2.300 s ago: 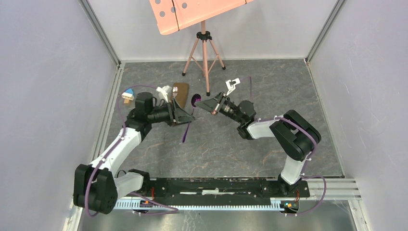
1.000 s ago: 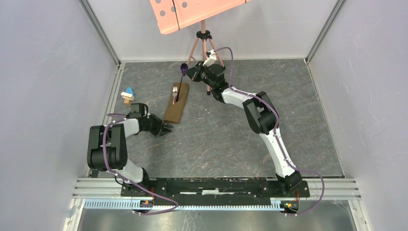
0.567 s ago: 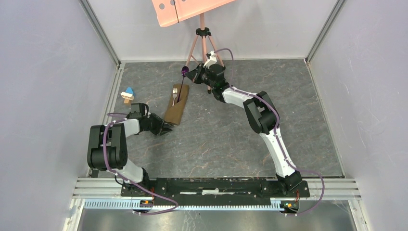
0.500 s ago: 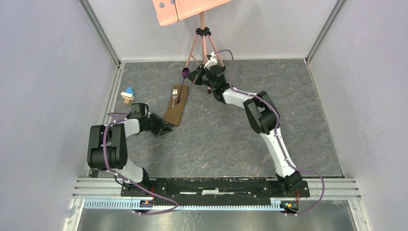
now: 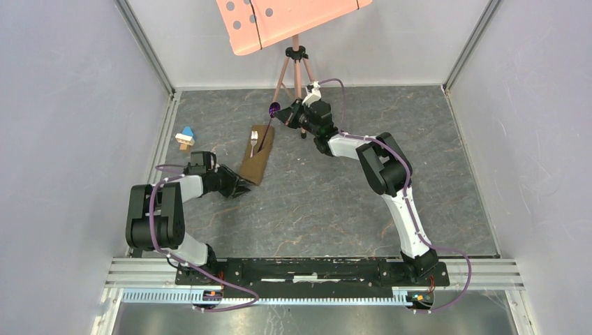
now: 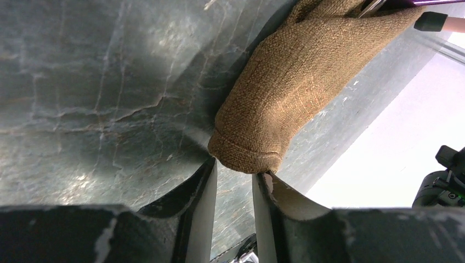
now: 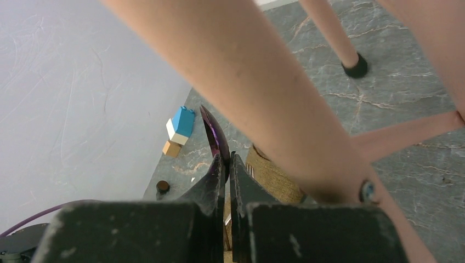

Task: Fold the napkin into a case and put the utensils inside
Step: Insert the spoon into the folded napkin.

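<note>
Now, right claw [image 7: 227,159]: pressed together on the spoon [image 5: 274,109] just below its purple bowl. The bowl sticks out past the tips, edge-on in the wrist view.
Spoon handle: thin and dark, slanting down from the claw to the far end of the case [image 5: 256,162]. Its tip overlaps the cloth beside the fork [image 5: 254,138]. Cannot tell whether it sits inside a fold.
Case: olive-brown cloth folded to a narrow layered strip. It lies on the grey marbled surface [image 5: 335,202], left of centre, with its far end tilted slightly right.
Fork: silver, with tines just short of the case's far end and the rest lying along the cloth. Tucked in or on top, cannot tell.
Left claw [image 6: 234,171]: part spread, low at the case's near end, with the surface showing through the gap. The rounded hem of the cloth lies across both fingertips [image 6: 207,171], not between them.
Left arm [image 5: 157,209]: folded back at the left side.
Right arm [image 5: 391,188]: stretched toward the back, with its claw just beside the tripod [image 5: 297,77] legs. Pink legs cross close before the wrist camera.
Toy block [image 7: 178,129]: blue, white and tan, near the left wall, well apart from the case.
Black piece [image 7: 162,187]: small and round, on the surface near the block.
Pink board [image 5: 293,17]: perforated, atop the tripod.
</note>
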